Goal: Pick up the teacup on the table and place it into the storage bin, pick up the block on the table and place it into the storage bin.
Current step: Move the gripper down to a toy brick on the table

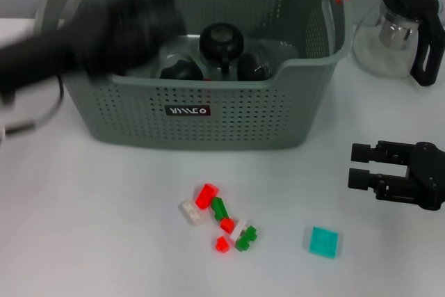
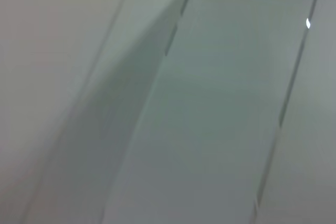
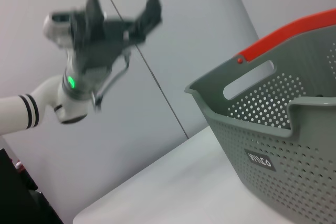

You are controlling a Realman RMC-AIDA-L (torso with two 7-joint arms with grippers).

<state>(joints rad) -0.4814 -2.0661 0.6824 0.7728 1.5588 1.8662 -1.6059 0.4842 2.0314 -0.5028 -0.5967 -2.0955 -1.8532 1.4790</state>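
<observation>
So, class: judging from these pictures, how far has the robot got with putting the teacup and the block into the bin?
Probably half done: no teacup shows on the table, and dark round items lie in the storage bin. In hand: nothing. The left gripper is open and empty, raised beside the bin; the right gripper is open above the table. Left: the small bricks and the teal block lie on the table.

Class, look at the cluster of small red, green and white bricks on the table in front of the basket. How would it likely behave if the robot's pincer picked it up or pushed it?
The brick cluster looks loosely joined and crooked, so a push may well scatter or twist it. Its pieces are small plastic, so it is probably light and stiff. It lies flat, so it is unlikely to roll. The right pincer waits open beside it.
</observation>
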